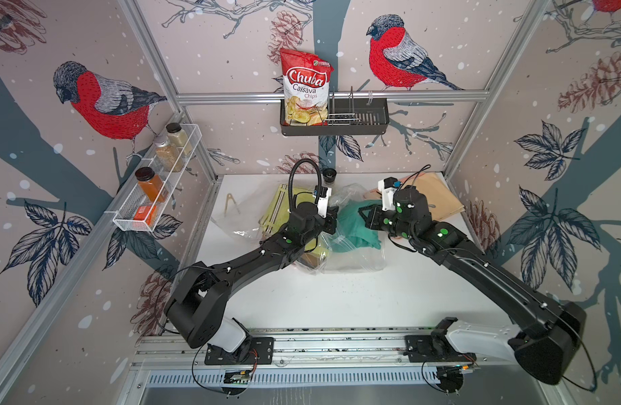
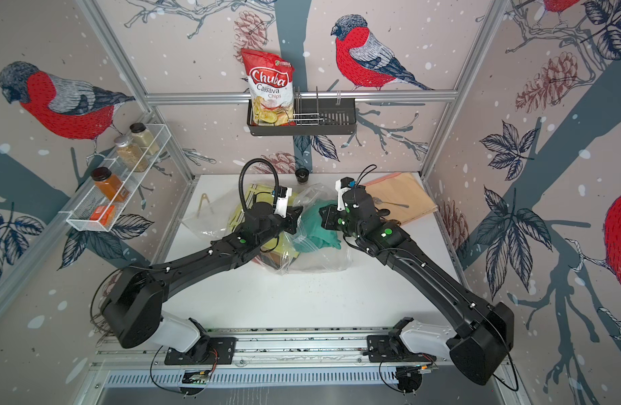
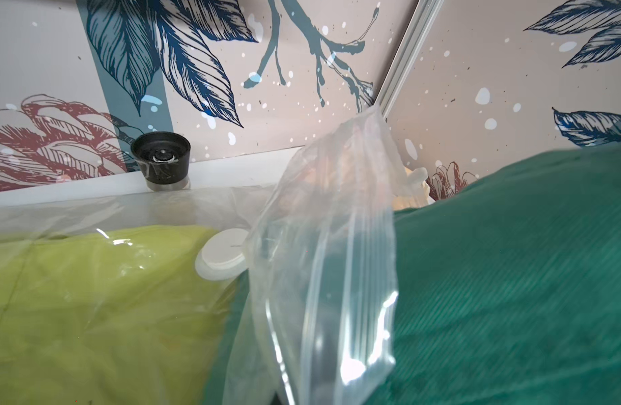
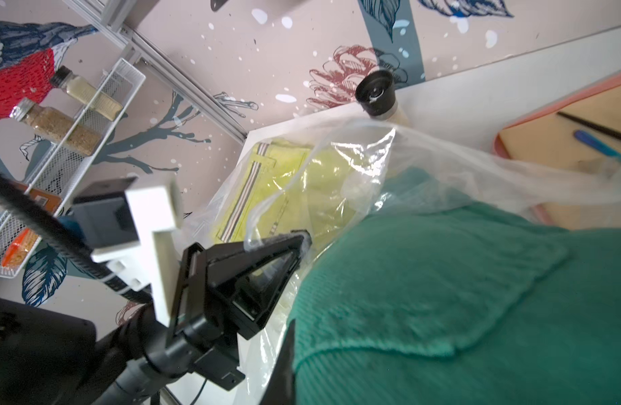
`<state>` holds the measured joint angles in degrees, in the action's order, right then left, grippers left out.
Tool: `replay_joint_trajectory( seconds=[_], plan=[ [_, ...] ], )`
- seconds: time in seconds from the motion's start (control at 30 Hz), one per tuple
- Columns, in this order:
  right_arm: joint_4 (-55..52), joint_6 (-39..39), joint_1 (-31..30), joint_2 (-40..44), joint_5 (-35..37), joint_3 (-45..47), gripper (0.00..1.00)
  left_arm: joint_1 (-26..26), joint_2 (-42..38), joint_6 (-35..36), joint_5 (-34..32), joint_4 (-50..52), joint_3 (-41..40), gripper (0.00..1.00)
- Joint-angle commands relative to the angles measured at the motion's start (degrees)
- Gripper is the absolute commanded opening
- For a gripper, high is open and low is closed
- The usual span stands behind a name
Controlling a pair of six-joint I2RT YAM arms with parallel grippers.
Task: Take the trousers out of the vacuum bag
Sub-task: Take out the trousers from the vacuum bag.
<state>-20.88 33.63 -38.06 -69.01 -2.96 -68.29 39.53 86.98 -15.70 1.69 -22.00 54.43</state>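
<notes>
The clear vacuum bag (image 1: 354,261) (image 2: 319,261) lies crumpled mid-table with its mouth lifted. Teal green trousers (image 1: 354,228) (image 2: 317,228) (image 4: 477,315) bulge out of that mouth. Yellow trousers (image 1: 284,207) (image 3: 91,298) lie under the plastic beside the round white valve disc (image 3: 223,254). My left gripper (image 1: 331,219) (image 4: 302,238) is shut on a flap of the bag's zip edge (image 3: 330,245). My right gripper (image 1: 363,214) (image 2: 323,214) is shut on the teal trousers, facing the left one; one dark finger (image 4: 284,371) shows against the fabric.
A peach cloth (image 1: 438,200) with spoons lies at the back right. A small black cap (image 1: 330,175) stands at the back wall, wooden tongs (image 1: 230,203) at the left. A chips bag (image 1: 305,87) sits in a wall basket (image 1: 372,122); a spice rack (image 1: 154,196) hangs left.
</notes>
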Motion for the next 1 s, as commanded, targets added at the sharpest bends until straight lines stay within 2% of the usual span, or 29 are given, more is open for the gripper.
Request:
replay_joint_trajectory(
  seconds=[0.0, 0.33, 0.47, 0.97],
  plan=[
    [0.58, -2.69, 1.17, 0.97, 1.33, -2.91, 0.0, -0.07, 1.57, 0.08, 1.38, -2.86, -0.44, 0.0],
    [-7.13, -5.3, 8.01, 1.95, 0.13, -10.72, 0.0, -1.93, 7.62, -1.16, 2.58, -6.42, -1.35, 0.0],
    [-9.47, -5.92, 11.32, 2.49, -0.89, -13.26, 0.0, -3.26, 7.34, -0.2, 1.48, -6.33, -2.65, 0.0],
    [-16.09, -7.37, 16.8, 0.29, -0.73, -24.29, 0.0, -10.53, 7.13, -1.51, 2.04, -5.38, -4.61, 0.0]
  ],
)
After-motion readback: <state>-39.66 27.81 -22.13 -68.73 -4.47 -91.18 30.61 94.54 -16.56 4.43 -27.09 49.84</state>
